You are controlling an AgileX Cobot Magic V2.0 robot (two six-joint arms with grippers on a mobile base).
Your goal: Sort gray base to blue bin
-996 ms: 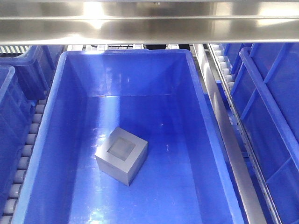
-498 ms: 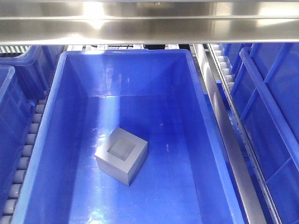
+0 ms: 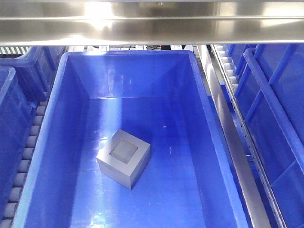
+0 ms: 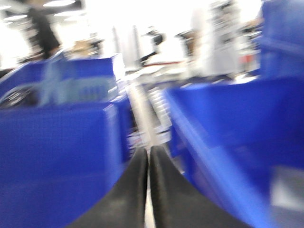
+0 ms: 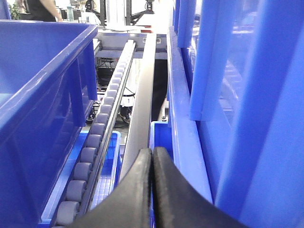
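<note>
Nothing in the blue bin has shifted over the last second: the gray base (image 3: 124,158) sits recess-up on the blue bin's (image 3: 213,142) floor (sorted, I judge), left gripper (image 4: 148,190) and right gripper (image 5: 152,187) pressed together, empty.

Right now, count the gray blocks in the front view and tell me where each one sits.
1. The gray base rests on the floor of the blue bin, left of center, recessed face up. The neighboring bins' floors are mostly hidden.
</note>
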